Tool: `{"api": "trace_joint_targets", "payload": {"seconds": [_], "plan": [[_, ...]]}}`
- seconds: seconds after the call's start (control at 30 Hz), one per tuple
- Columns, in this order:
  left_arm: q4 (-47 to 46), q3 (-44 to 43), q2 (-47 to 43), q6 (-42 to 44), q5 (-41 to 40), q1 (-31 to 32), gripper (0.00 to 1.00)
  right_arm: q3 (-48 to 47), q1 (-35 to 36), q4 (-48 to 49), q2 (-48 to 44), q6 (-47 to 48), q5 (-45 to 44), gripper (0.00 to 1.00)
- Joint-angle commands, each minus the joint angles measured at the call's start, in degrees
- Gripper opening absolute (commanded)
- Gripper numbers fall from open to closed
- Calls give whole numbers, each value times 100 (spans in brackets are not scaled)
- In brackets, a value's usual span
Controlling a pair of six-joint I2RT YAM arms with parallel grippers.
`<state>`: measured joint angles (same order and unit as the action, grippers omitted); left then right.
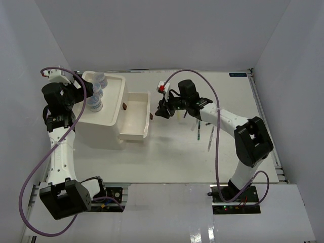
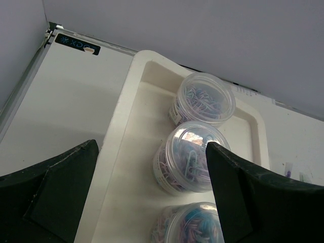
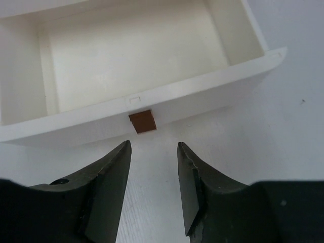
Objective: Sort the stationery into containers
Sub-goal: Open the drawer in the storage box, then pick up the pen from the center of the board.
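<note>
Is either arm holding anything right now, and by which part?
Nothing is held. The right gripper is open just short of the brown knob of the drawer; the left gripper is open above the jars.

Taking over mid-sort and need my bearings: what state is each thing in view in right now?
drawer: pulled out, nothing visible inside.
drawer knob: free, just ahead of the right gripper.
jars: three, lidded, upright in the top tray.
pens: lying loose on the table.
left gripper: open, empty, over the jars.
right gripper: open, empty.
</note>
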<state>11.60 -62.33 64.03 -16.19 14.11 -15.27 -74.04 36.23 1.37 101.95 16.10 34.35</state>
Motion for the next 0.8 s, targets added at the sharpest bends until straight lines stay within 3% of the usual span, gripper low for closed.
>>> {"api": "trace_joint_targets", "payload": {"seconds": [0.0, 0.17, 0.27, 0.3, 0.33, 0.4, 0.5, 0.57, 0.7, 0.77], "plan": [[-17, 10, -233, -16, 83, -20, 98, 239, -107, 118, -692, -115, -463, 48], [-17, 19, -294, 19, 31, -29, 98, 776, -142, 83, -1519, -632, -1929, 54], [-17, 27, -347, 28, -22, -29, 98, 1294, -169, 92, -2292, -1010, -3133, 70], [-26, 27, -365, 28, -40, -20, 98, 1444, -169, 109, -2720, -1273, -3797, 85], [-8, 19, -365, 45, -48, -20, 98, 1602, -177, 118, -2933, -1424, -4178, 92], [-8, 19, -409, 71, -84, -20, 98, 2024, -177, 110, -3521, -1896, -4864, 100], [27, 10, -435, 89, -145, -29, 98, 2481, -221, -56, -4102, -2039, -5560, 90], [27, 10, -453, 89, -154, -20, 98, 2622, -344, -371, -4245, -2215, -6017, 90], [10, 10, -453, 80, -145, -20, 98, 2824, -695, -1137, -4105, -2997, -6361, 91], [1, 27, -453, 72, -137, -20, 98, 2974, -932, -1323, -3965, -3533, -6309, 100]]}}
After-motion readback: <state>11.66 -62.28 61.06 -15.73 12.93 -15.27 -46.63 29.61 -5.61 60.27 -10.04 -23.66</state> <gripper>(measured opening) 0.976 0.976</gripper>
